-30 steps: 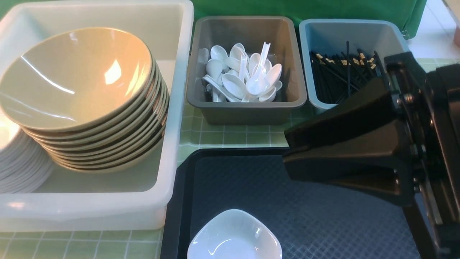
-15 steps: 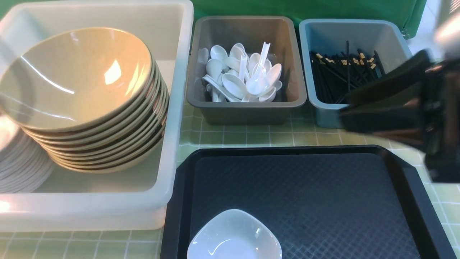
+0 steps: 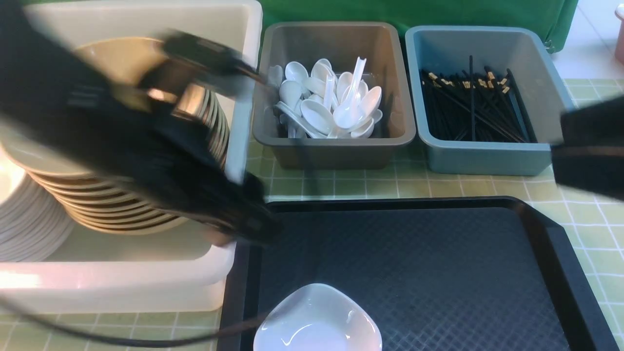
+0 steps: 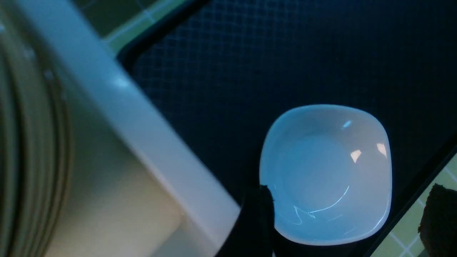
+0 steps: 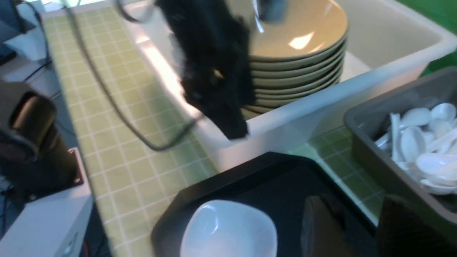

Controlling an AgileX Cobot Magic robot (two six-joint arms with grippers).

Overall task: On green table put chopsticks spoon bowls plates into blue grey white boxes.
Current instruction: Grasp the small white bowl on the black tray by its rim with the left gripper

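A small white square bowl [image 3: 318,322] sits at the near left of the black tray [image 3: 438,273]. It also shows in the left wrist view [image 4: 325,171] and the right wrist view [image 5: 228,232]. My left gripper [image 3: 246,229], blurred by motion, hangs over the white box's near right corner, above and behind the bowl. In the left wrist view it [image 4: 348,217] is open and empty, its fingers on either side of the bowl from above. My right gripper [image 5: 360,232] is open and empty over the tray's far edge; in the front view it [image 3: 585,151] is at the right edge.
The white box [image 3: 122,287] holds a tall stack of tan bowls [image 3: 122,209] and white plates [image 3: 24,229]. The grey box [image 3: 336,146] holds white spoons [image 3: 331,105]. The blue box [image 3: 487,158] holds black chopsticks [image 3: 473,105]. A cable [image 3: 122,336] trails along the front edge.
My right arm has pulled back from over the tray to the right edge. My left arm has swung in from the left over the bowl stack to the tray's far left corner.
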